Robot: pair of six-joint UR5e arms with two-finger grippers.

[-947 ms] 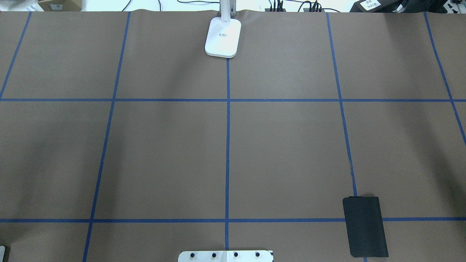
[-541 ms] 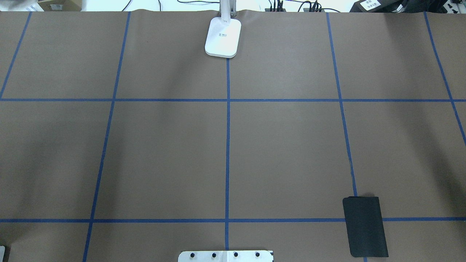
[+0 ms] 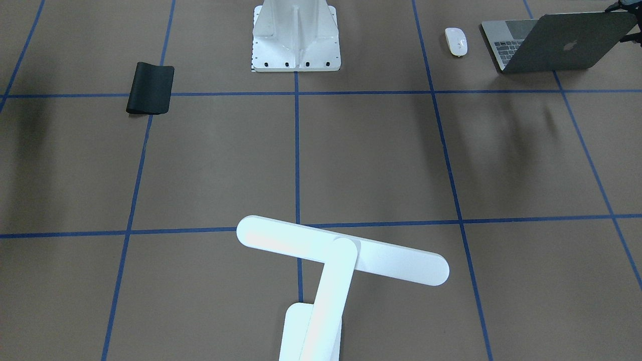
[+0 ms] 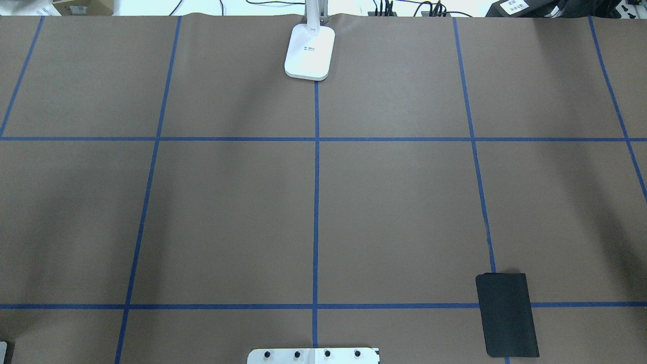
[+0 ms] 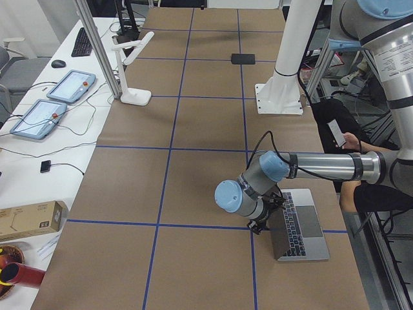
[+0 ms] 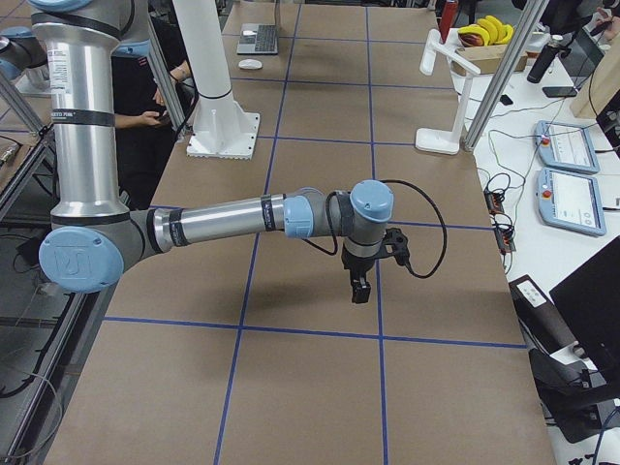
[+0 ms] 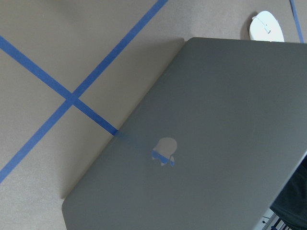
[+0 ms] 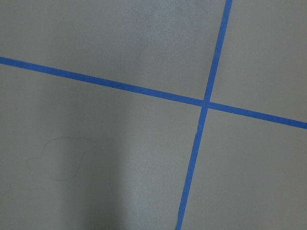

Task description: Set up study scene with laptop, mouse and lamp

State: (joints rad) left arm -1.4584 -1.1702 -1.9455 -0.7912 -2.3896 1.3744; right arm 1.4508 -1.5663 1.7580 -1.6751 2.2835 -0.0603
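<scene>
The dark-grey laptop (image 3: 551, 45) stands half open at the table's near left corner, its logo lid (image 7: 192, 143) filling the left wrist view. It also shows in the exterior left view (image 5: 298, 223). The white mouse (image 3: 456, 41) lies beside it, apart. The white lamp (image 3: 341, 253) stands at the far middle edge, its base (image 4: 309, 53) on the centre line. My left gripper (image 5: 257, 226) is at the laptop's lid side; it is open. My right gripper (image 6: 359, 289) hangs above bare table; it is open.
A black mouse pad (image 4: 507, 314) lies at the near right. The white ribbed pedestal (image 3: 296, 37) stands at the near middle edge. Blue tape lines (image 8: 206, 103) grid the brown table. Screens and cables lie on the side table (image 5: 51, 103) beyond the lamp.
</scene>
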